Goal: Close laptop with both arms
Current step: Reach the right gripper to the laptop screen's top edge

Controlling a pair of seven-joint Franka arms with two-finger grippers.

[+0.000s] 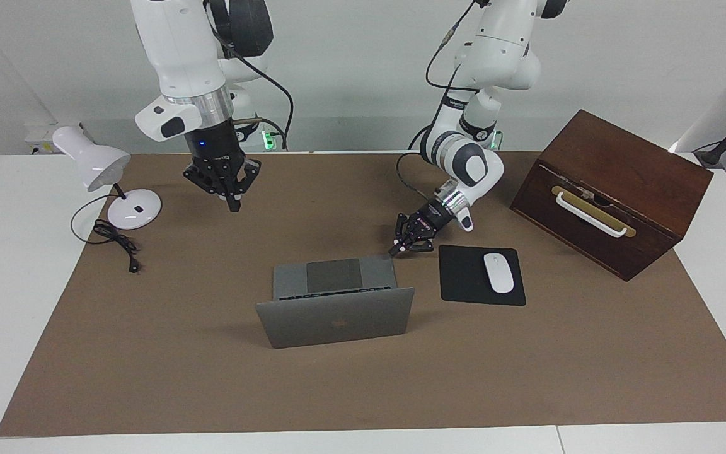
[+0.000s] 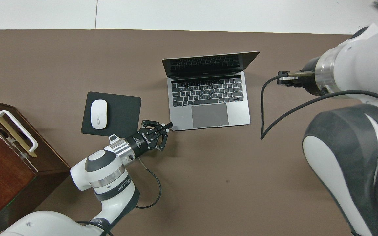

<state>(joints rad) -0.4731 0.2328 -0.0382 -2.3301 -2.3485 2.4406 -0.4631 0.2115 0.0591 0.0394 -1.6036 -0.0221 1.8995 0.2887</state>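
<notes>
I see the laptop (image 1: 335, 301) standing open mid-counter (image 1: 363, 391) on the brown mat, lid upright, keyboard toward the robots. My left pincer (image 1: 394, 251) is low, at the laptop's deck corner on the mouse pad (image 1: 464, 277) side, fingertips pressed together and holding nothing; I cannot tell whether it touches the deck. My right pincer (image 1: 233, 206) hangs over the mat between the laptop and the desk lamp (image 1: 95, 165), also fully closed and empty.
</notes>
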